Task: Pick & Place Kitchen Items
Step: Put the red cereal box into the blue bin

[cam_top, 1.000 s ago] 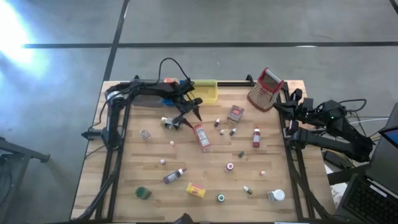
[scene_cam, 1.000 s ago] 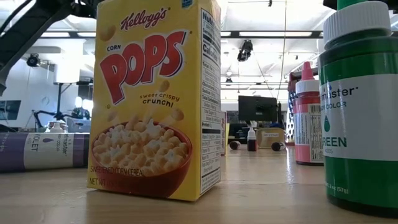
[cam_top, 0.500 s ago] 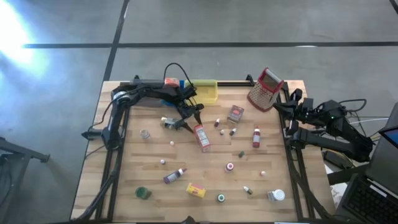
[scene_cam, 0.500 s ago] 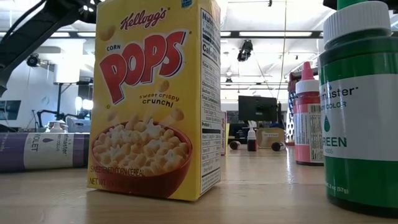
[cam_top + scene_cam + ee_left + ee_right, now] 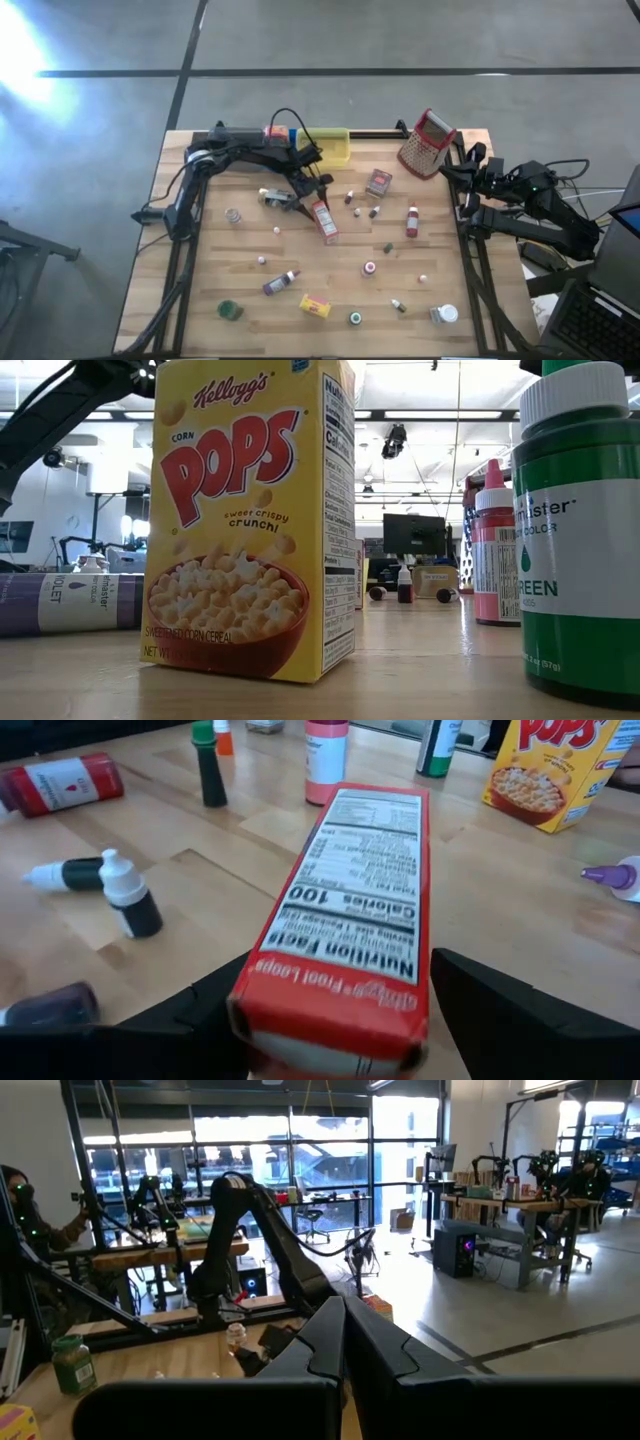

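Left fingers: my left gripper [image 5: 330, 1010] stands open, one finger [image 5: 215, 1005] on each side of the near end of the red box [image 5: 345, 925]. I cannot tell whether the pads touch the sides yet, so no grip is claimed.
Right fingers: my right gripper [image 5: 343, 1342] is closed on nothing and parked well off the right side of the red box, at the table edge.
Red box, place: lying flat on the table [image 5: 250, 290], printed nutrition panel up, just under my left gripper [image 5: 318, 190].
Long axis: runs straight away from my left wrist, so the fingers span the short width, which suits a pinch.
Nearer arm: left, by far.
Neighbours: a small dark bottle with a white cap [image 5: 128, 898] lies just beside the red box; the yellow tray [image 5: 330, 145] is near it toward the back edge; the grater [image 5: 428, 143] is well apart to the right.
Change from earlier: my left gripper has slid from beside the red box to over its end; the box and the yellow cereal box [image 5: 250, 520] have not shifted.
Judgement: approach looks finished; closing is next. Risk is the box skidding forward.
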